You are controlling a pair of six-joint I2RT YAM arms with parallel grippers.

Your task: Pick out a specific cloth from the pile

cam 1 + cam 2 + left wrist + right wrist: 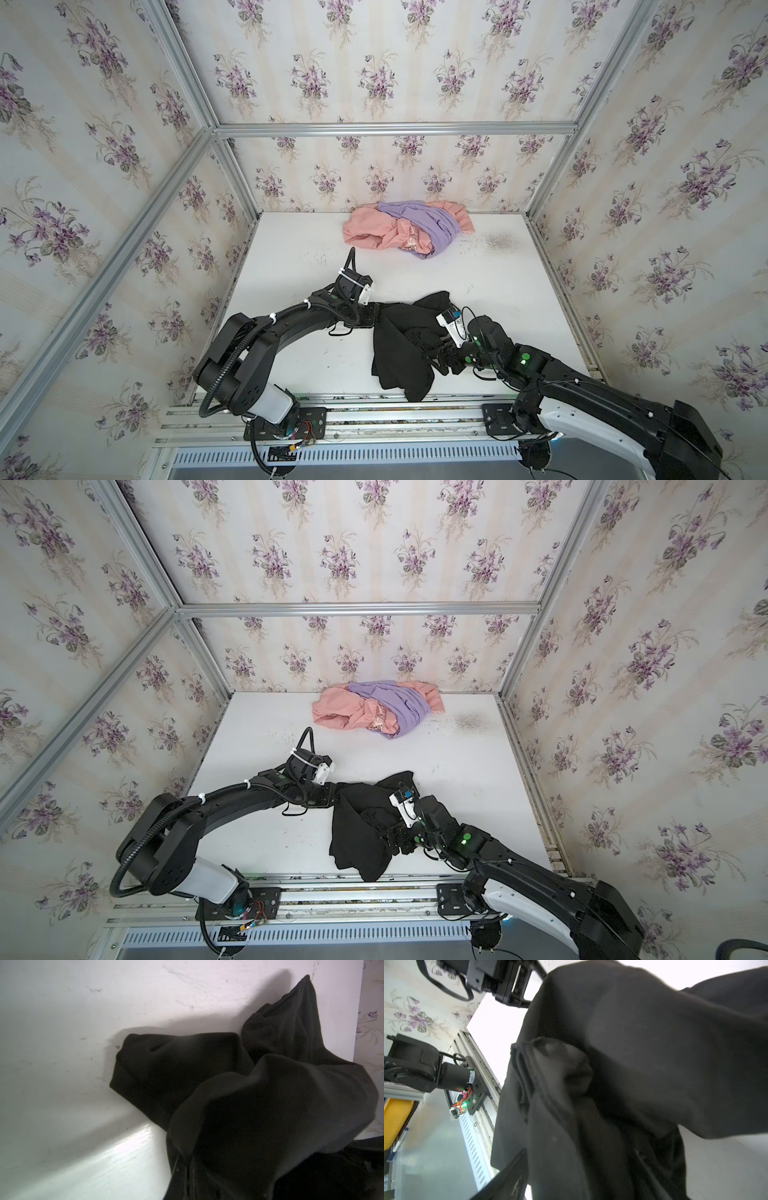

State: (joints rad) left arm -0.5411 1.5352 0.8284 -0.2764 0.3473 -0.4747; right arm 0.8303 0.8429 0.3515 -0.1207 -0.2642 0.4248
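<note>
The cloth (pixel 399 357) sits bunched on the near half of the white surface (pixel 291 257), and its lowest fold reaches the front edge by the rail (pixel 374 415). Bare surface lies open on both sides and beyond it, up to the pile (pixel 405 228) of pink and lavender cloths against the back wall (pixel 374 174). The left end effector (pixel 372 314) is clamped on the cloth's left edge. The right end effector (pixel 432 353), half buried in folds, is open at its right side.
</note>
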